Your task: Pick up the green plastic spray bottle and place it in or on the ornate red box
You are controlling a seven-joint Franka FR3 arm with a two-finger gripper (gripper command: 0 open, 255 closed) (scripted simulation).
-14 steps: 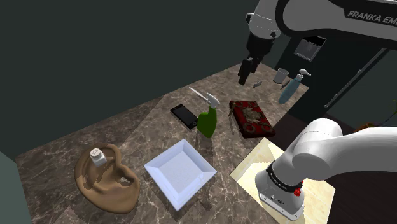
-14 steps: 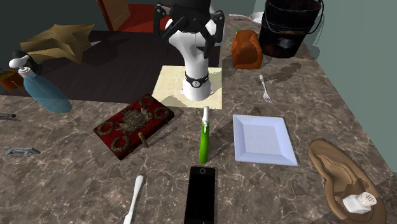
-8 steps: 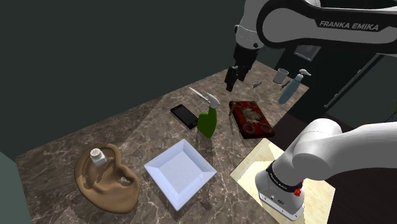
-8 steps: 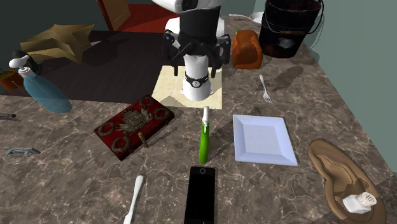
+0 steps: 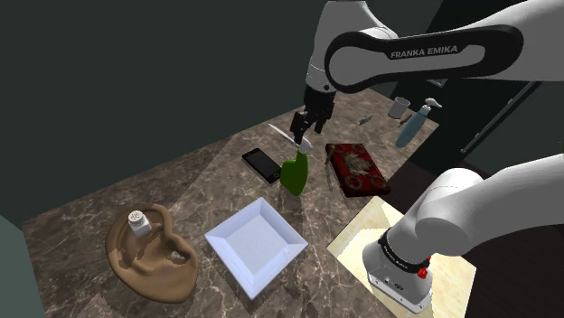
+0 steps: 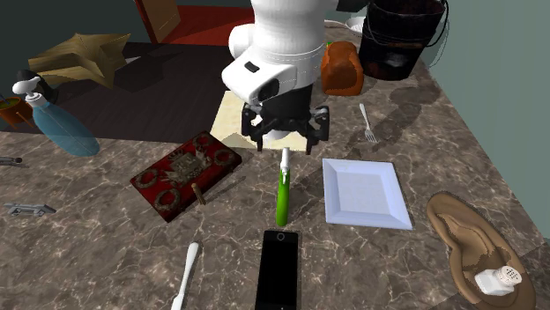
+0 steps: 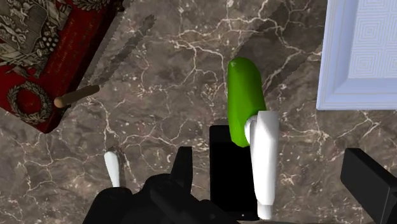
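Claw (image 6: pixel 285 139): open wide, empty, above spray bottle (image 6: pixel 282 195).
Risk: upright bottle, top-heavy; topples if 1 finger clips it descending.

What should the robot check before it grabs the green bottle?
1. Fingers open: ok, the gripper has its fingers apart.
2. Gripper over the bottle: ok, it hangs right above it.
3. Bottle standing up: ok, judging by the shoulder view.
4. Room beside the bottle: ok, the phone and the plate sit apart from it.
5. Bottle held: not ok, the fingers do not touch it yet.
6. Top of the red box free: cannot tell, a small brown stick lies at its edge.
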